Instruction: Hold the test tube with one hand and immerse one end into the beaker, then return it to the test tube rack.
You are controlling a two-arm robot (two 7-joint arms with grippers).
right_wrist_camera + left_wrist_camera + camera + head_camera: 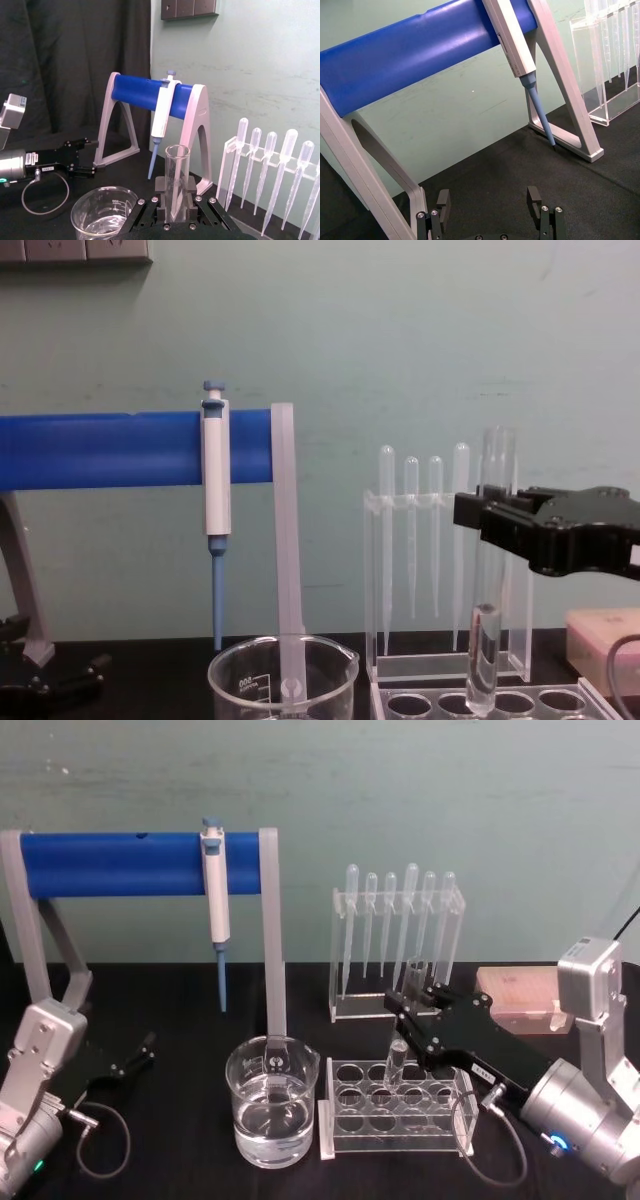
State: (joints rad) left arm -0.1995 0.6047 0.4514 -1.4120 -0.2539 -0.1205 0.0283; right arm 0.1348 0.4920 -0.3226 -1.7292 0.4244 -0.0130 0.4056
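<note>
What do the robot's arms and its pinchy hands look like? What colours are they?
Both arms are silvery grey with boxy and round metal parts. The right gripper is black with two flat fingers, a small white label on its side, and a thin grey cable looping beside its round silver wrist, which has a little blue light. The left gripper is black too, with its own looping grey cable and a small green light.

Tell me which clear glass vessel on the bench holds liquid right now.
The wide spouted clear glass beaker, left of the rack; the long narrow clear glass test tube gripped in the right claw holds some too.
</note>
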